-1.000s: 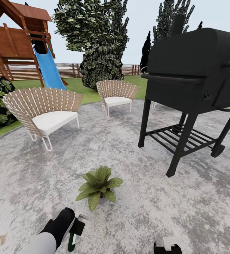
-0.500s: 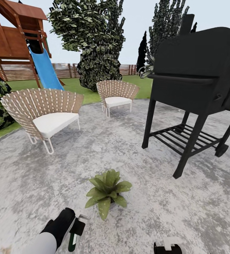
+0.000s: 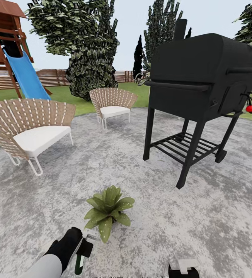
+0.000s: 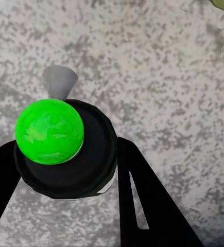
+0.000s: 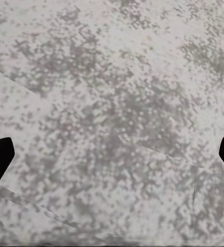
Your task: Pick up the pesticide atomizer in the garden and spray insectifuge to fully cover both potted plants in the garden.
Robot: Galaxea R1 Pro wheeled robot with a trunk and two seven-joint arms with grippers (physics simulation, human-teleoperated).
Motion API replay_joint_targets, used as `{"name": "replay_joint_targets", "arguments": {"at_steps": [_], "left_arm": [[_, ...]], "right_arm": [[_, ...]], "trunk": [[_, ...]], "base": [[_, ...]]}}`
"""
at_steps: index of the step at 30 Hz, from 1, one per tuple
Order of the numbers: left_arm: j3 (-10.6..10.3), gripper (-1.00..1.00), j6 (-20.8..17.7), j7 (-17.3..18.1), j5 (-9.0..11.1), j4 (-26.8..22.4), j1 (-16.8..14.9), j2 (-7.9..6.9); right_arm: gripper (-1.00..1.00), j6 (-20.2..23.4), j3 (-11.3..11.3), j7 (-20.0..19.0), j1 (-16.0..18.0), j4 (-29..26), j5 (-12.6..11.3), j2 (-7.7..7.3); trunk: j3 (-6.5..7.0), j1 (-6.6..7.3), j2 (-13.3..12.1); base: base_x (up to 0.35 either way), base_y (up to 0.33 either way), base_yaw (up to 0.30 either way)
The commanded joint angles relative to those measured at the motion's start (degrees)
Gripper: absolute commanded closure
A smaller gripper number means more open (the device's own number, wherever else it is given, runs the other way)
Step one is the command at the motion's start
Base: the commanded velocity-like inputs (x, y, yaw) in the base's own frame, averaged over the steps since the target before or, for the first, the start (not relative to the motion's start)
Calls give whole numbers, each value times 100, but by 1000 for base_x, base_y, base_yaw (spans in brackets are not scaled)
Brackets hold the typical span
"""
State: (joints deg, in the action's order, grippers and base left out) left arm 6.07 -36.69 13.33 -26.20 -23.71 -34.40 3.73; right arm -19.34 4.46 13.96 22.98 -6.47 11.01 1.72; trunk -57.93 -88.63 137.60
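Note:
One potted plant, a low rosette of speckled green leaves, stands on the grey stone patio just ahead of me. My left gripper is shut on the pesticide atomizer, held low and a little left of and short of the plant. In the left wrist view the atomizer is seen from above: black sprayer head, bright green cap, grey trigger, with black fingers on either side. My right gripper hangs open over bare stone, and its top edge peeks in at the head view's bottom.
A black grill on legs stands ahead to the right. Two woven chairs sit left and further back. Beyond the patio are lawn, a large dark tree, a wooden playset with blue slide and a slat fence.
The whole head view has swung, so grill, chairs and plant sit further left in the picture. Both arms keep their places in the view, the atomizer still held.

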Motion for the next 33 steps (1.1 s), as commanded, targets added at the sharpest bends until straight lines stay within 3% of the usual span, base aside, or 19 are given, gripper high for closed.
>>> {"name": "replay_joint_targets", "arguments": {"at_steps": [1, 10, 24, 33], "left_arm": [[44, 100, -21, 47, -61, -22, 0, 5], [60, 100, -20, 47, -61, -37, -1, -4], [55, 100, -14, 47, -61, -38, -1, -4], [53, 100, -14, 38, -61, -38, 0, -4]], "right_arm": [[-100, -17, 46, 20, 5, 6, 59, 4], [-100, -17, 43, 20, 5, 9, 59, 4], [-100, -17, 42, 20, 5, 10, 59, 4], [-100, -17, 45, 20, 5, 12, 59, 4]], "trunk": [[-5, 3, 2], [25, 3, 2], [30, 3, 2], [70, 3, 2]], "base": [[-206, 195, -261], [-177, 234, -254], [124, 298, -21], [53, 305, -250]]}}
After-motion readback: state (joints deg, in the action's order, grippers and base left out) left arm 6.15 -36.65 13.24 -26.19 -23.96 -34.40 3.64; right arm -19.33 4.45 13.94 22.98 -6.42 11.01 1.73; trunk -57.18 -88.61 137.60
